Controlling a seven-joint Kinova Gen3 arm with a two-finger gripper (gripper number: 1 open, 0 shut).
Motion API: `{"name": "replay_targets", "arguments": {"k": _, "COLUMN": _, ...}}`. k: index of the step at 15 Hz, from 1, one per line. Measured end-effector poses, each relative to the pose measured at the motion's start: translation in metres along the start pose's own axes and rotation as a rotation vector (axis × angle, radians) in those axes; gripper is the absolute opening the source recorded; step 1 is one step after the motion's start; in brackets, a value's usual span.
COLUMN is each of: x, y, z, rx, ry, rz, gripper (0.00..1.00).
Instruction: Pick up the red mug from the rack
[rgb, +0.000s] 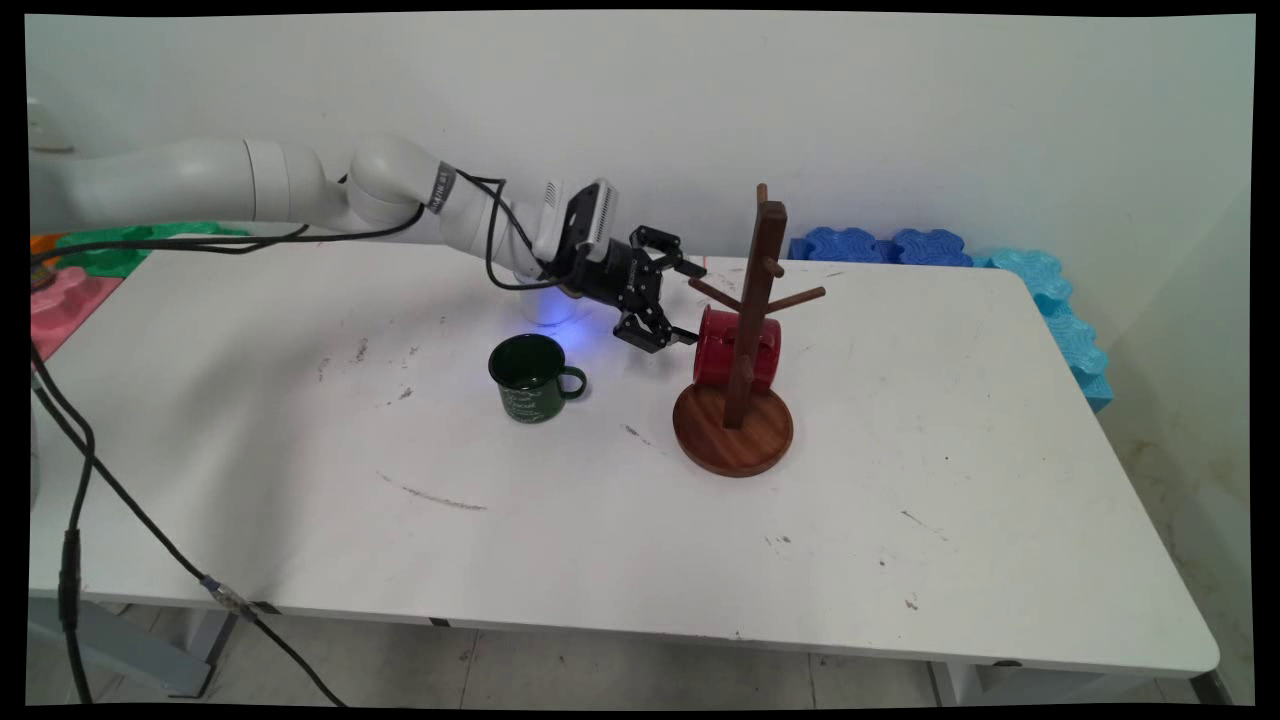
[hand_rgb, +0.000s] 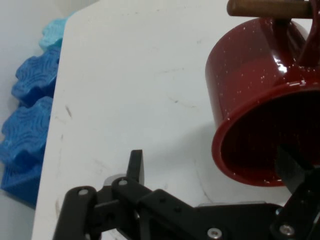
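Note:
A red speckled mug (rgb: 764, 352) hangs sideways by its handle on a peg of the wooden mug tree (rgb: 767, 243), its mouth turned toward the arm. My gripper (rgb: 693, 305) is open and level right at that mouth. In the hand view the red mug (hand_rgb: 250, 85) fills the upper right under a wooden peg (hand_rgb: 267, 7). One of my fingers (hand_rgb: 290, 167) stands in front of the mug's dark opening. The other finger (hand_rgb: 135, 165) is out over bare table. A dark green mug (rgb: 530, 377) stands upright on the table, left of and below the hand.
The tree's round wooden base (rgb: 733, 433) rests mid-table. A white cup-like thing (rgb: 545, 303) sits partly hidden behind the wrist. Blue foam tiles (rgb: 880, 246) line the far right edge, and green and pink tiles (rgb: 75, 285) lie at the left. Black cables (rgb: 75, 470) hang at the front left.

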Motion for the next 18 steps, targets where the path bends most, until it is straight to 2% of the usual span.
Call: {"name": "replay_targets", "arguments": {"k": 18, "x": 0.016, "y": -0.004, "z": 0.025, "rx": 0.002, "ry": 0.034, "rz": 0.126, "gripper": 1.00}}
